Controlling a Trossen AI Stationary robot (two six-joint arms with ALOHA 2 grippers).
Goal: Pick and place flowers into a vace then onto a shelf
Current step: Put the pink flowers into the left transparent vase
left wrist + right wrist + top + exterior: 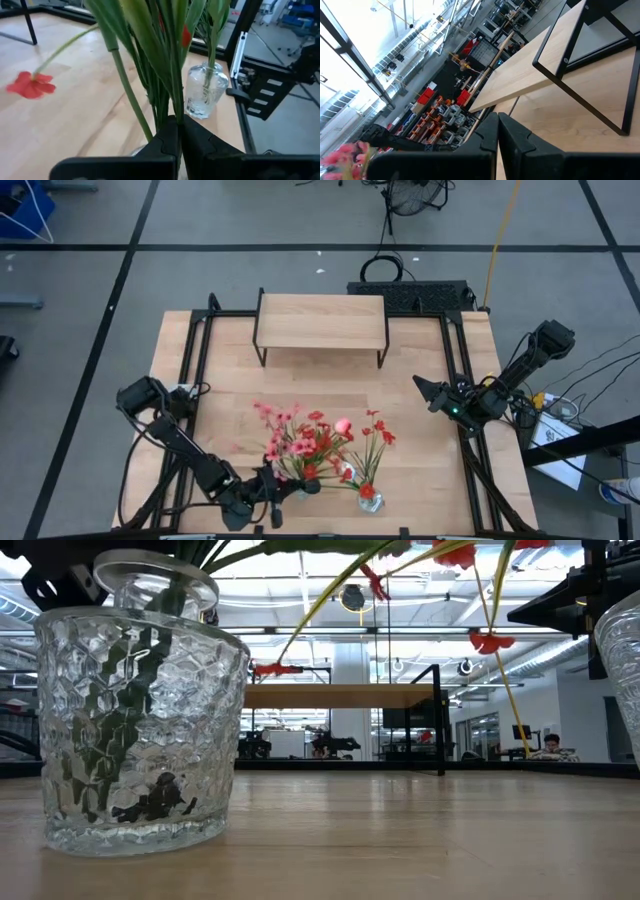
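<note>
The flowers (312,445) are a bunch of green stalks with red and pink blossoms near the table's near edge. Their lower ends stand in a faceted glass vase (140,730). My left gripper (283,492) is shut on the stalks just above this vase's rim. A second, smaller glass vase (368,498) stands to the right and holds a few red-flowered stems (205,92). The shelf (320,320) stands on black legs at the table's far side, its top bare. My right gripper (420,385) is shut and holds nothing, over the table's right part. My left gripper (179,125) pinches several green stalks (172,105) together between its two fingers, low on the bunch. The fingers come roughly level from the table's left side and lie across the stalks. The stalks rise and fan out beyond the fingers; their lower ends (120,740) sit in the faceted vase.
Black rails (190,380) run along the table's left and right sides. Bare wood lies between the shelf and the flowers. One red blossom (30,85) droops on a bent stalk over the tabletop. The shelf's board and black legs (520,80) show in the right wrist view.
</note>
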